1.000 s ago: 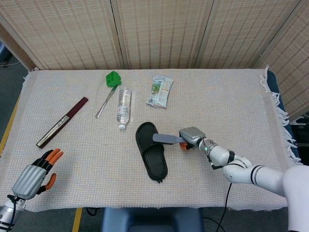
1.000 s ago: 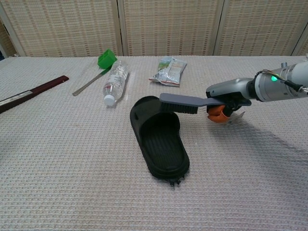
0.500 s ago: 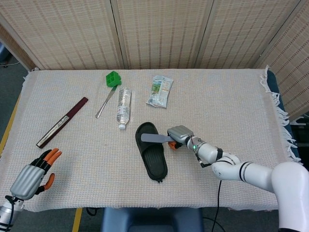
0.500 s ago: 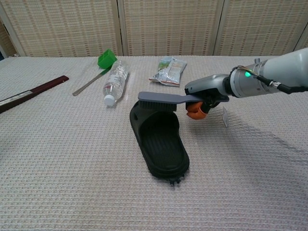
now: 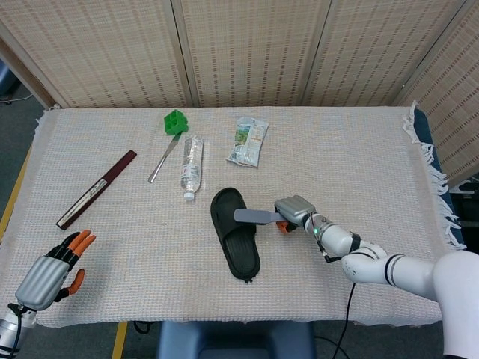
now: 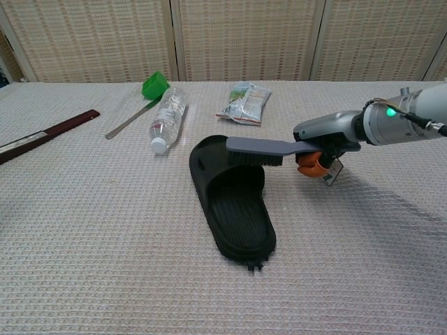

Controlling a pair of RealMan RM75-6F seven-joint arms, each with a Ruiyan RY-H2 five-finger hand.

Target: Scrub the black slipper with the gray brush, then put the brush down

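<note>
At the far left, the left hand (image 5: 46,274) showed only in the head view, low at the desk's (image 5: 359,157) near corner, its wrist cut off by the frame edge; its orange-tipped fingers (image 5: 81,241) were spread and held nothing. A dark red strip (image 5: 96,188) lay diagonally on the cloth, its left end cut off in the chest view. Further right lay a green-headed tool with a metal handle (image 5: 168,142), and just beside it a clear water bottle (image 5: 191,165), cap toward the robot; whether it held any liquid could not be made out. The black slipper (image 5: 236,232) lay sole down near the desk's middle, and the gray brush (image 6: 255,149) sat across its strap end, bristles down on the strap, hiding part of it. A printed packet (image 5: 248,140) lay behind them. The right hand (image 6: 330,137) gripped the brush handle, fingers wrapped around it; an orange fingertip (image 6: 308,162) showed underneath, most of the grip being hidden by the hand's gray shell.
</note>
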